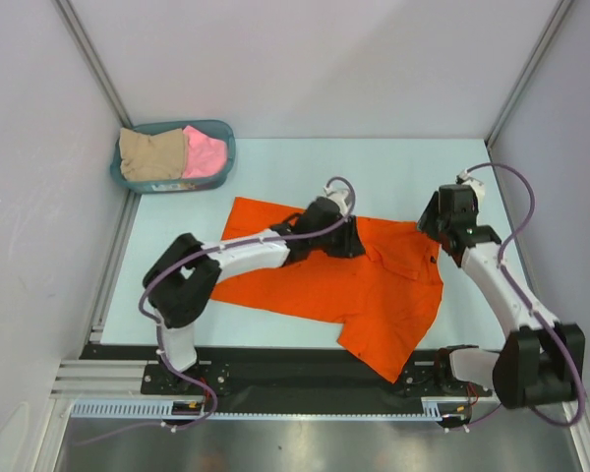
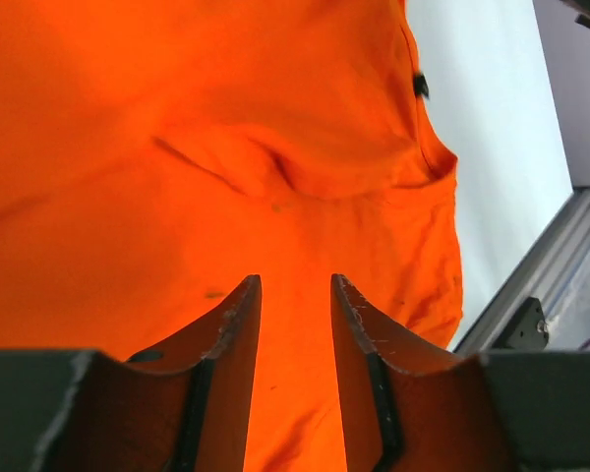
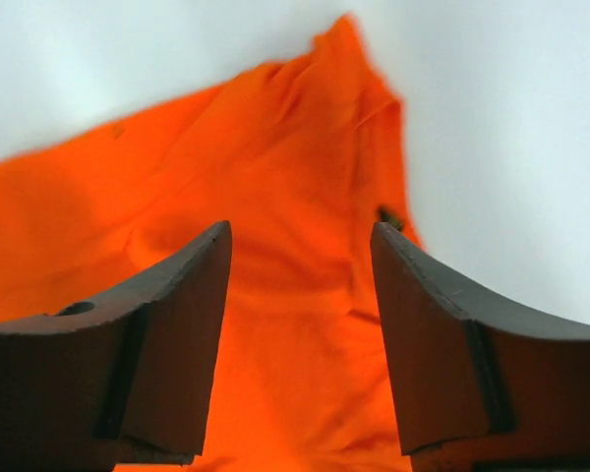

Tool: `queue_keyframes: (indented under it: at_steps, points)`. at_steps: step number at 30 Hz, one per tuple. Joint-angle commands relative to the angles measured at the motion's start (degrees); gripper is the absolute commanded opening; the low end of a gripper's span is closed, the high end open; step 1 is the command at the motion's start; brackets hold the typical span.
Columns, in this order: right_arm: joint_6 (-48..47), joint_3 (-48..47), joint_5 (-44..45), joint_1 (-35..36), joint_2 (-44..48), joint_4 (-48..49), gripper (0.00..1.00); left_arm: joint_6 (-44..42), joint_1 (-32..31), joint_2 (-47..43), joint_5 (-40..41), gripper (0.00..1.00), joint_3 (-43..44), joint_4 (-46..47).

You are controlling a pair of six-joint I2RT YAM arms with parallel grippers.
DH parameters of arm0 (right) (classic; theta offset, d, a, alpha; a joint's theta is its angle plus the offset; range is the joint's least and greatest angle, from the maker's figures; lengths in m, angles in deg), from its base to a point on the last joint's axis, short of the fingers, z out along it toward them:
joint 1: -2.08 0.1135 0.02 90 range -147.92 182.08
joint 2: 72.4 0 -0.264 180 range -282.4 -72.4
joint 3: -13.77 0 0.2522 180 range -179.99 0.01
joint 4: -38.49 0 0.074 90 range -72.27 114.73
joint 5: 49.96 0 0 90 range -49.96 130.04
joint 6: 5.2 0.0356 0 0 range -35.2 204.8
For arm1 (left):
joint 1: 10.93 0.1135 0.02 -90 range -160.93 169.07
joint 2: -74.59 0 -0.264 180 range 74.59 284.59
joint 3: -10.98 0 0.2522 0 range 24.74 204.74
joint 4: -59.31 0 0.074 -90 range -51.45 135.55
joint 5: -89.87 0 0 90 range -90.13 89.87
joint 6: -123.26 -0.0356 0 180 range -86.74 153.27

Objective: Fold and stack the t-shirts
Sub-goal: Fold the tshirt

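A pair of bright orange shorts lies spread and creased on the pale table. My left gripper [image 1: 352,239] reaches over the shorts' upper middle. In the left wrist view the left gripper [image 2: 295,285] is open just above the orange cloth [image 2: 226,147], with nothing between its fingers. My right gripper [image 1: 431,228] hovers over the shorts' upper right corner. In the right wrist view the right gripper [image 3: 300,231] is open wide over the orange cloth [image 3: 275,177] and grips nothing. A pink t-shirt [image 1: 205,152] and a beige t-shirt [image 1: 149,154] lie crumpled in the basket.
The teal plastic basket [image 1: 173,186] stands at the table's back left corner. White walls close in the back and both sides. A black and aluminium rail [image 1: 305,379] runs along the near edge, under the shorts' lower corner. Bare table [image 1: 393,167] shows behind the shorts.
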Motion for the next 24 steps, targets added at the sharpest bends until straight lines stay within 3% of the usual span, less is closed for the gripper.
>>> queue_keyframes:
  at_steps: [1, 6, 13, 24]
  points:
    - [1.0, 6.1, -5.0, 1.9, 7.0, -3.0, 0.62, 8.5, -2.9, 4.9, -2.0, 0.40, -2.4, 12.3]
    - [1.3, 13.4, -9.9, 1.9, 15.8, -2.7, 0.53, 9.4, -6.3, 8.0, 4.3, 0.39, -1.6, 13.2]
    - [3.5, 16.7, -13.0, 1.9, 16.8, -0.2, 0.32, 10.5, -6.8, 13.5, 6.7, 0.28, 3.4, 9.6]
    - [4.0, 19.3, -13.7, 1.7, 15.4, 1.9, 0.27, 9.8, -5.9, 17.9, 8.3, 0.31, 8.9, 6.8]
